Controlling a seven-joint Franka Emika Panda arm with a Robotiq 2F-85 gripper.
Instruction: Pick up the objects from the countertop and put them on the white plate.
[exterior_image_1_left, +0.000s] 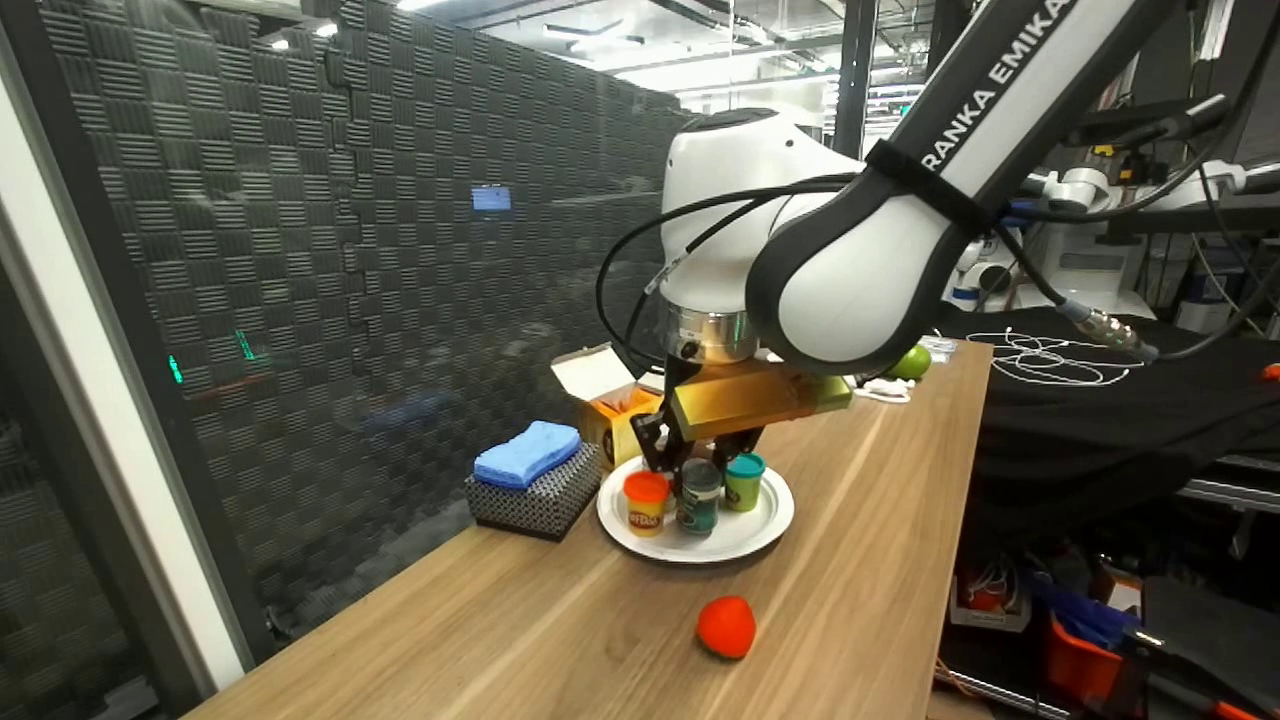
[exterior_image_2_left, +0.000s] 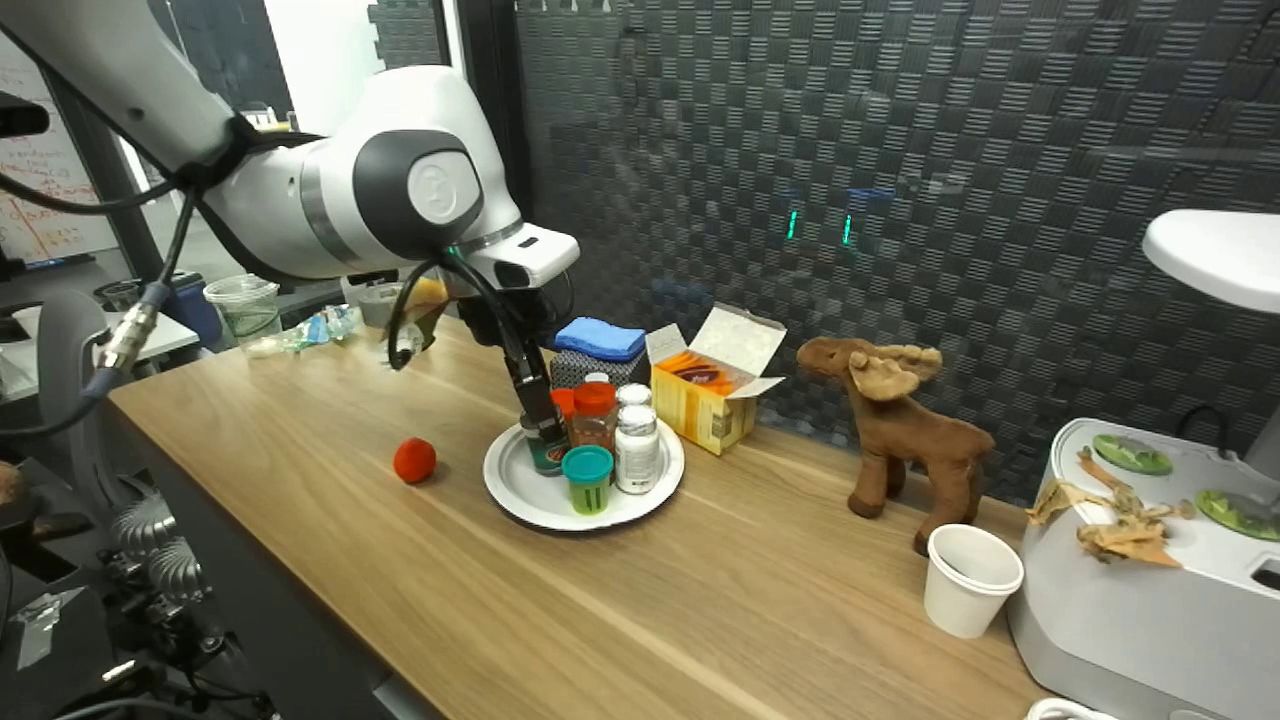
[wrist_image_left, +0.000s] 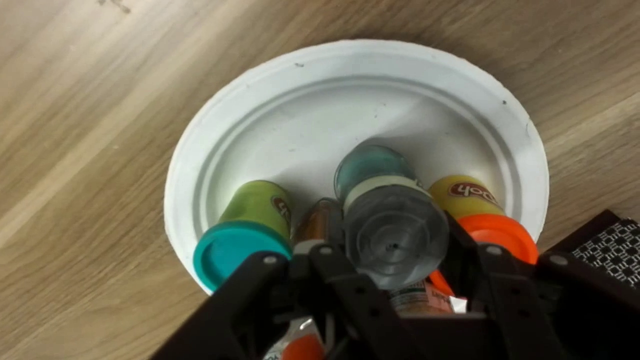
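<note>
The jar (exterior_image_1_left: 699, 505), its long axis near upright, is inside the rim of the plate (wrist_image_left: 310, 115), directly below the hand (wrist_image_left: 395, 227), which pinches its top end. Letting go likely comes first; the ball (exterior_image_2_left: 414, 460) lies lower than the hand, on the desk (exterior_image_1_left: 560, 640), on the hand's side away from the white bottle (exterior_image_2_left: 637, 455).

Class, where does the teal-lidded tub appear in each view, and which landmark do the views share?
In an exterior view: the teal-lidded tub is right of centre, lower half.
In an exterior view: the teal-lidded tub is slightly left of centre, lower half.
In the wrist view: the teal-lidded tub is left of centre, lower half.
Shared landmark: the plate under it.
</note>
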